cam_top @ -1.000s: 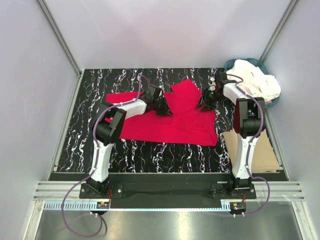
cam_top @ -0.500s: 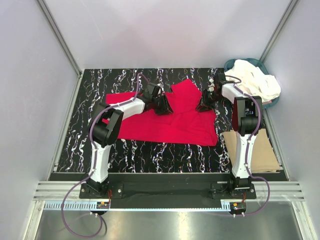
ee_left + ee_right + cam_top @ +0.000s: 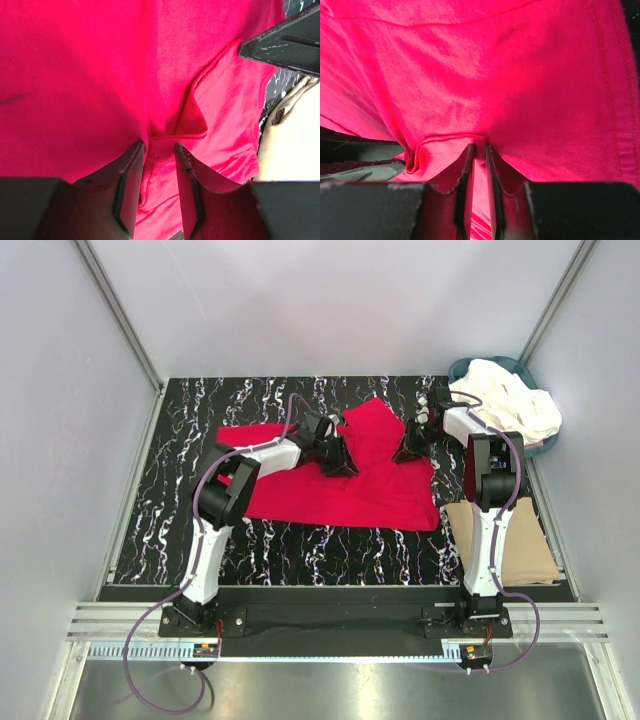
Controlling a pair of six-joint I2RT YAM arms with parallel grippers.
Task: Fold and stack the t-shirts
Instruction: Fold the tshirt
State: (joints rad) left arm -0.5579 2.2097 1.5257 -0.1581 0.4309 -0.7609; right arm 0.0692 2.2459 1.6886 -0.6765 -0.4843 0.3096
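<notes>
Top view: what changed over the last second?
The left gripper slid right across the red shirt and opened. The right gripper hardly moved at the shirt's right edge and closed on a fold. Basket, white shirts and cardboard stayed put.

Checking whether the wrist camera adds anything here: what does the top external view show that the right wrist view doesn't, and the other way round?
Only the top external view: the teal basket holding cream-white shirts, the cardboard sheet and the marbled table. Only the right wrist view: its fingers closed on a raised ridge of cloth, and the stitched hem. Both: the left gripper, the red t-shirt and the right gripper at its right edge.
</notes>
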